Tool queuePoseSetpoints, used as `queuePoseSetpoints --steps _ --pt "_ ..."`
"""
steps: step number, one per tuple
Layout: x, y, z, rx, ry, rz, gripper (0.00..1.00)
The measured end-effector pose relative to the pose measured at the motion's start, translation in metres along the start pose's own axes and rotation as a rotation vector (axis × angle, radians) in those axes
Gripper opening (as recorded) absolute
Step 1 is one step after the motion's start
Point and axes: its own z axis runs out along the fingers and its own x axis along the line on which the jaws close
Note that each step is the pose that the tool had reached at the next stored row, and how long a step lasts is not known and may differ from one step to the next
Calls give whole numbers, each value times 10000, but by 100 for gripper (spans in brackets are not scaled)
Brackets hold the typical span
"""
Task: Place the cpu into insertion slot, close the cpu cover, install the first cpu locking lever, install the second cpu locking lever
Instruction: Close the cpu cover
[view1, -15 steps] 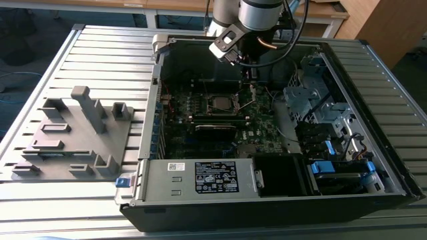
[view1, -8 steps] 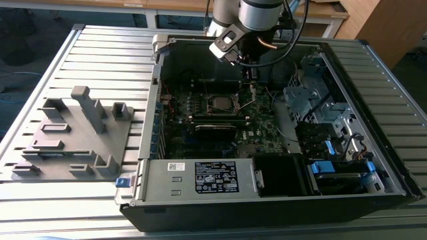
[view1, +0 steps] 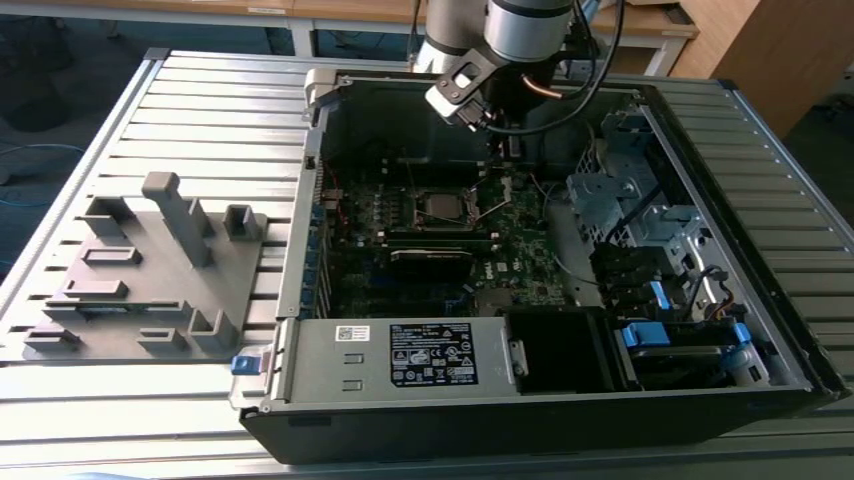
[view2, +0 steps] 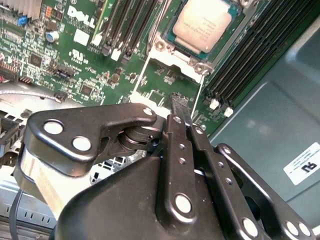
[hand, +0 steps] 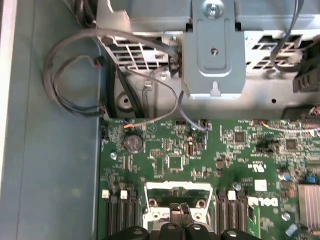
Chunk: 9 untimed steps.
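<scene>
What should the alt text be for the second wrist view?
The black pincer, shut and empty, hovers over a green motherboard. Just past its tip, the silver cpu sits in the insertion slot, with long black memory slots alongside.

A: Bench surface?
B: The table (view1: 134, 120) was ribbed grey metal.
A: Surroundings?
B: Wooden desks (view1: 347, 10) stood beyond its far edge, a wooden cabinet (view1: 767, 50) off one far corner; the floor (view1: 47, 170) was dark blue-grey.
</scene>
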Motion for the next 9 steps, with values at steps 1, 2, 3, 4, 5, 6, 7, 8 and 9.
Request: queuePoseSetpoints --steps 1,2,3,4,5,6,7,8,9 --pt "0 17 1 0 0 0 11" --pt "0 33 3 0 1 2 11" --pt "0 47 5 0 1 1 11" --pt "0 62 6 0 1 2 11" --pt "1 78 8 0 1 2 11" --pt "1 95 11 0 1 1 11" --pt "1 112 13 0 1 1 11" --pt "1 130 15 0 0 1 11" --pt "1 148 18 0 1 2 11"
